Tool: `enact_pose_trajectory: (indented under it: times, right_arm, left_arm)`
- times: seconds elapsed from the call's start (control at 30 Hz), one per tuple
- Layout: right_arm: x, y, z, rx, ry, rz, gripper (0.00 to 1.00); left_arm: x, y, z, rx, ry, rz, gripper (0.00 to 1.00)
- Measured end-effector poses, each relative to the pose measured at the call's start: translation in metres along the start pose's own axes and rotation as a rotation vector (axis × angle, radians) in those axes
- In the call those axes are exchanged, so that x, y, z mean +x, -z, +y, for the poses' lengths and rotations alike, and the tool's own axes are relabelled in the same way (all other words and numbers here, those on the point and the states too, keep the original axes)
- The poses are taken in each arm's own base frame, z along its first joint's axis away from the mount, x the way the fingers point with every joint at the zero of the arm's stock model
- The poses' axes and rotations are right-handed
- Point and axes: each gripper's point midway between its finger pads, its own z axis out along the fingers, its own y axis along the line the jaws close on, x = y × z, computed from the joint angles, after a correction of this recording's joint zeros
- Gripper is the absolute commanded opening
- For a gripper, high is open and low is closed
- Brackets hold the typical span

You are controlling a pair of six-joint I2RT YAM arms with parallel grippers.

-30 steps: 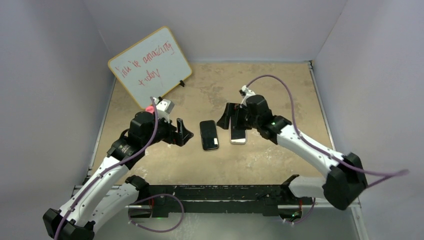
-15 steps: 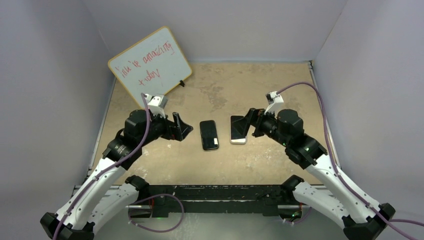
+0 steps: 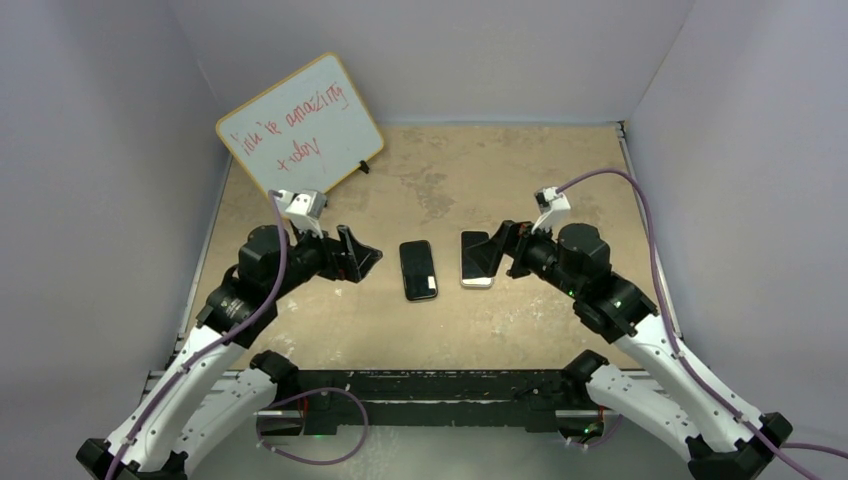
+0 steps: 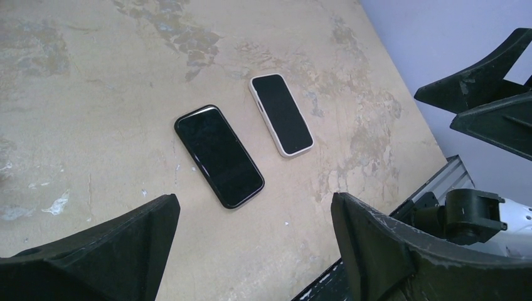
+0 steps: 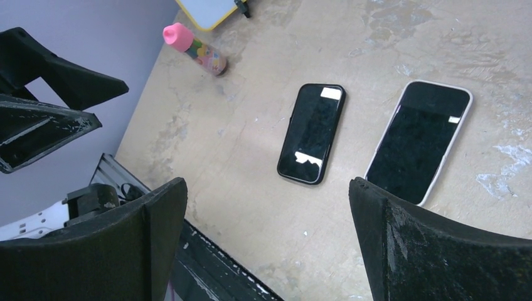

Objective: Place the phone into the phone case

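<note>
The phone (image 3: 418, 270) lies flat, screen up, at the table's middle. Its glossy black screen is framed all round by the matte black rim of the phone case (image 4: 184, 139), so it appears seated in the case. It also shows in the left wrist view (image 4: 219, 157) and the right wrist view (image 5: 312, 133). My left gripper (image 3: 362, 256) is open and empty, just left of it and above the table. My right gripper (image 3: 500, 250) is open and empty, to the right. Open fingers frame both wrist views (image 4: 252, 199) (image 5: 266, 183).
A second phone with a whitish-beige rim (image 3: 477, 260) lies screen up just right of the cased one, by my right fingers. A whiteboard (image 3: 298, 135) leans at the back left. A pink-capped bottle (image 5: 194, 47) stands near it. A black rail (image 3: 430, 385) runs along the near edge.
My right gripper has drawn up and back to the right, and its arm has swung outward. My left gripper has risen slightly. Both phones have stayed put.
</note>
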Motion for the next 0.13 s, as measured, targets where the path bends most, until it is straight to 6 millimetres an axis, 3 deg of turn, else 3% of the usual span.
enact_pose_trajectory:
  times: [0.13]
  right_arm:
    - [0.0,0.0,0.0,0.0,0.0,0.0,0.99]
  left_arm:
    - [0.0,0.0001,0.0,0.0,0.0,0.0,0.96]
